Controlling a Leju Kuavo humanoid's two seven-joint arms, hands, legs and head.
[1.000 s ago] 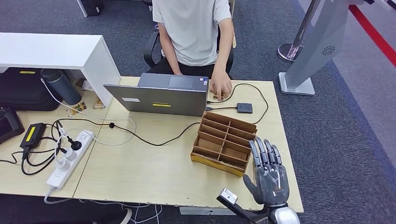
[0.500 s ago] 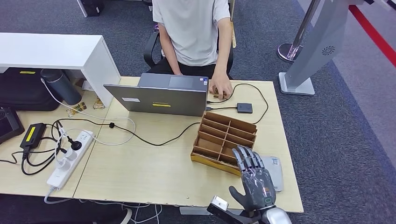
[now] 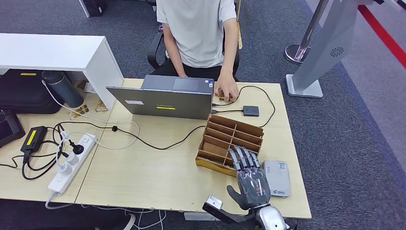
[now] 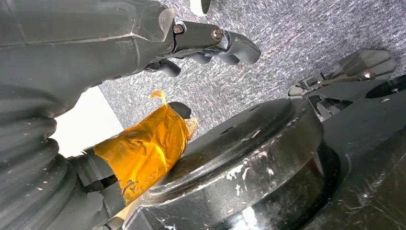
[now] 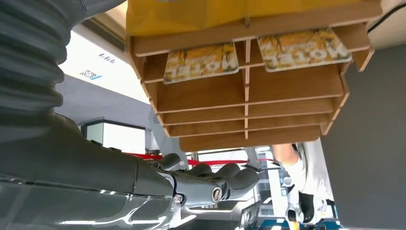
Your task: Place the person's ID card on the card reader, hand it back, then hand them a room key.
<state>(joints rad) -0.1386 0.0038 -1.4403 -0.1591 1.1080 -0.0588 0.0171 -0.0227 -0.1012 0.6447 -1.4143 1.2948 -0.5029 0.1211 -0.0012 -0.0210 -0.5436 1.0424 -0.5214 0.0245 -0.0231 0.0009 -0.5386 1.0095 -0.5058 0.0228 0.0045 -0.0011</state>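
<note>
Beside the card reader (image 3: 277,178), right hand (image 3: 249,178) spread and empty over wooden rack (image 3: 230,143), laptop (image 3: 163,102) behind.

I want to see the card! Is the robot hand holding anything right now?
No, nothing. The right robot hand hovers open by the wooden card rack, fingers apart and empty.

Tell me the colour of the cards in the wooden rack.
Yellow, with white "HOTEL" lettering: the cards show best in the right wrist view.

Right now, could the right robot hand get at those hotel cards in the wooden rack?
Probably yes. The right robot hand is open and hovers at the wooden rack's near edge, with nothing between it and the cards in the front slots.
</note>
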